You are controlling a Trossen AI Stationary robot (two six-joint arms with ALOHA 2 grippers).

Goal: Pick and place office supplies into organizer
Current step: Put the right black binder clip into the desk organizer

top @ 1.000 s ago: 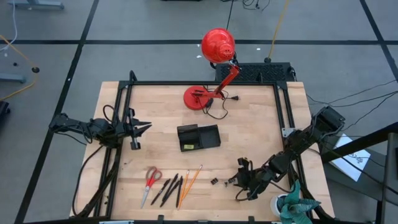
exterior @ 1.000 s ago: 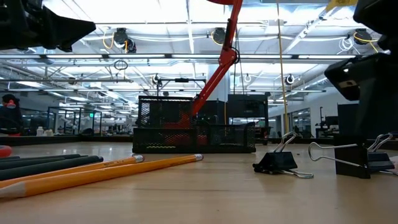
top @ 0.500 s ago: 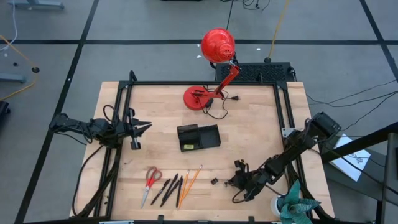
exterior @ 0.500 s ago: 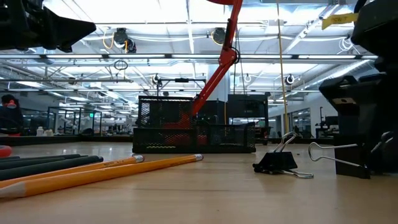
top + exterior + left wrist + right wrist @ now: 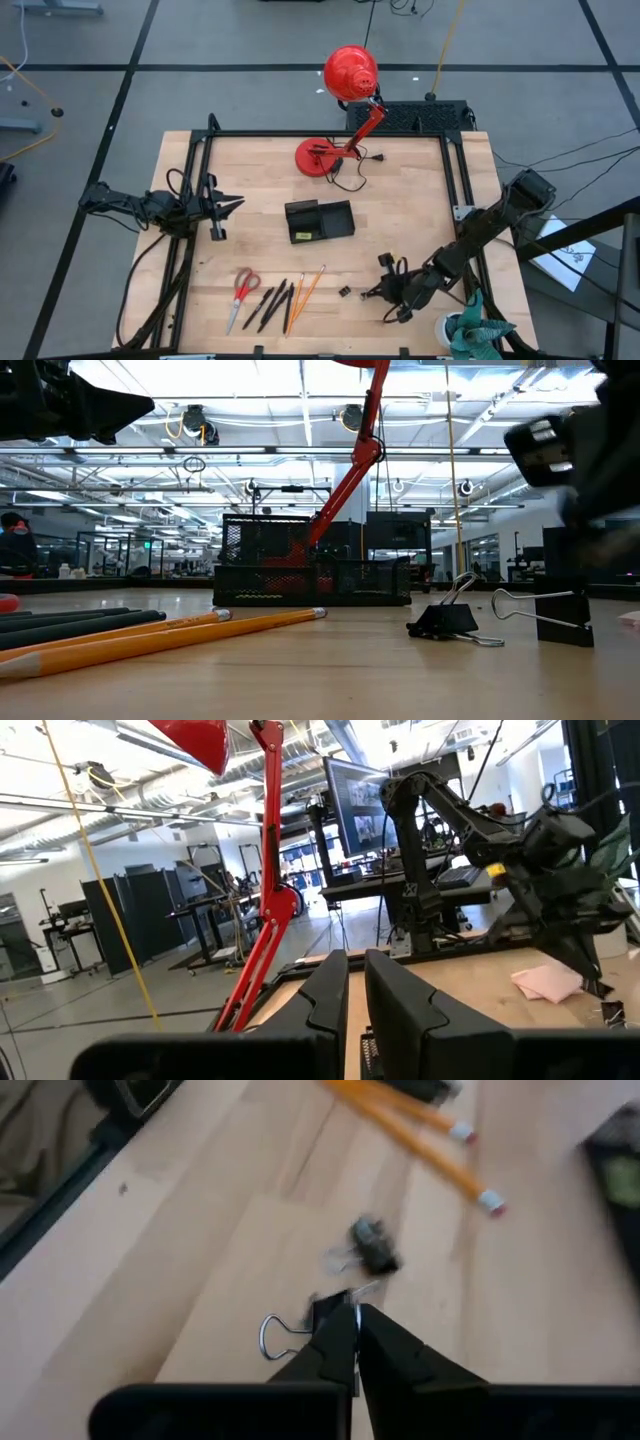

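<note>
The right gripper [image 5: 355,1320], fingers pressed together, sits at a binder clip [image 5: 325,1312] near the table's front right, whether pinching it is unclear; the organizer [image 5: 319,220] lies farther in toward centre, and the narrowly parted left gripper [image 5: 228,208] waits at left.

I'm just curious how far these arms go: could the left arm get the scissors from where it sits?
Probably yes. The left gripper waits near the table's left edge, and the scissors lie on its side of the table, on bare wood with only pens beside them. Nothing stands between them.
</note>
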